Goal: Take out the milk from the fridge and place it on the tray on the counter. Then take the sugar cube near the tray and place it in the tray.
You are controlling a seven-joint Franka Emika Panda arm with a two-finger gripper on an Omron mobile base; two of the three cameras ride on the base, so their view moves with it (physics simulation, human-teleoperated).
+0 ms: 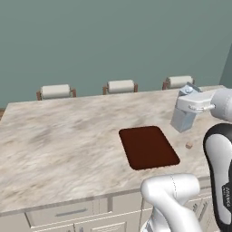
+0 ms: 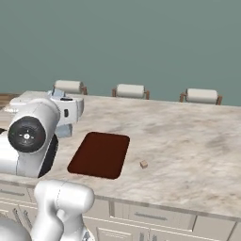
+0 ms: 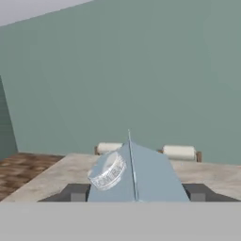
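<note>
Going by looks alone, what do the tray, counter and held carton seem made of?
Tray: matte reddish-brown, perhaps wood or plastic; no shine or grain shows.
Counter: beige veined surface, looks like polished marble.
Milk carton: pale, flat-sided, folded blue gable top in the hand view, likely coated paperboard, held between the gripper fingers.

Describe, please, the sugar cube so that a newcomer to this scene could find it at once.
Start at the long beige marble-veined counter and find the flat dark reddish-brown rectangular tray lying on it. Just off the tray's right-hand edge, apart from it on bare marble, sits the tiny light tan sugar cube, the smallest loose thing on the counter.
</note>
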